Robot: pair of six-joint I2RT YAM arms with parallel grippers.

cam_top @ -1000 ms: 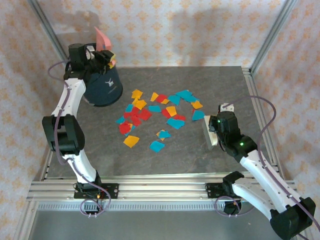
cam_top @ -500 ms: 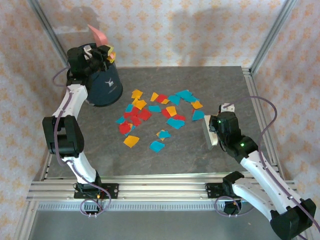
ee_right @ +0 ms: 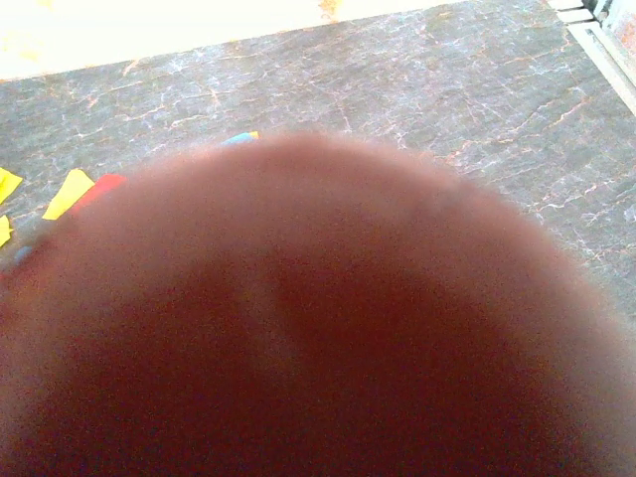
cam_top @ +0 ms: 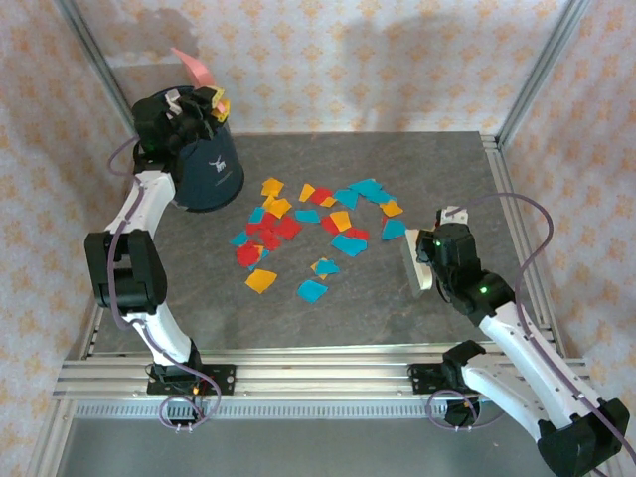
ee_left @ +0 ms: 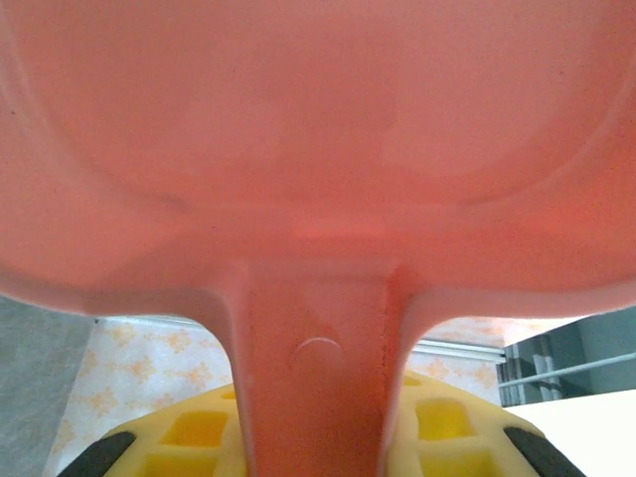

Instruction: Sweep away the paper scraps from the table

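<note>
Left hand, dustpan leftward; handle half-hidden

The left arm rises at the tabletop's far left corner, the left pincer lifted high and clamped on a pink dustpan's handle. The right arm bends low over the tabletop's right side, the right pincer closed tight, facing the tabletop's middle.

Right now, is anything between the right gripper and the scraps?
Nothing visible: bare table lies between the right gripper, holding a pale tool, and the nearest scraps.
</note>
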